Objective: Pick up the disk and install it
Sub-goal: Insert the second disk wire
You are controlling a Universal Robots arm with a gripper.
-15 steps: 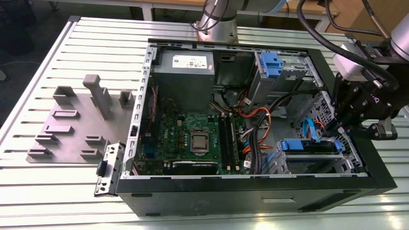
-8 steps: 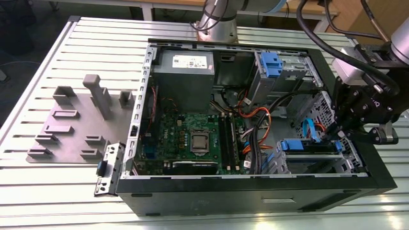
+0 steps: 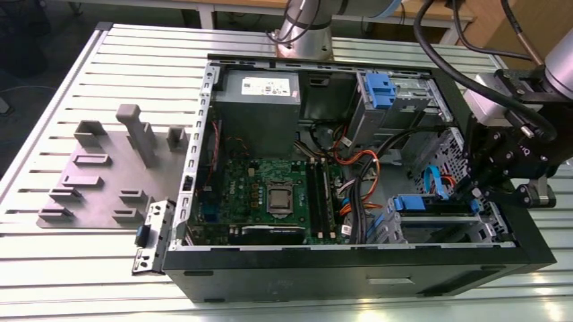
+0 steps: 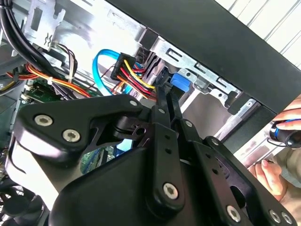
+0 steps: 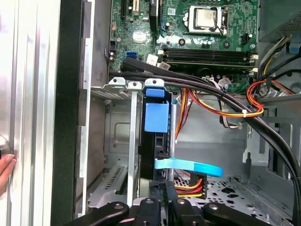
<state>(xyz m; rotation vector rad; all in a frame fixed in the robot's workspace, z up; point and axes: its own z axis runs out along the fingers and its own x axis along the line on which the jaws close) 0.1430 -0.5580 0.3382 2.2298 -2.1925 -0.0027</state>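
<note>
disk (image 5: pixel 156 117) seated in bay, edge-on, pincer (image 5: pixel 161 186) closed

Disk (image 5: pixel 155 127): hard drive in a blue plastic carrier, seated edge-on in the metal drive cage at the lower front corner of the open computer case. In the first wrist view, its blue carrier tab and dark narrow edge stand between the cage's grey rails. In the exterior view, the blue tab (image 3: pixel 410 203) faces the motherboard side, near the exterior view's right. In the second wrist view, a blue carrier end (image 4: pixel 180 82) shows beside the cage wall.
</note>
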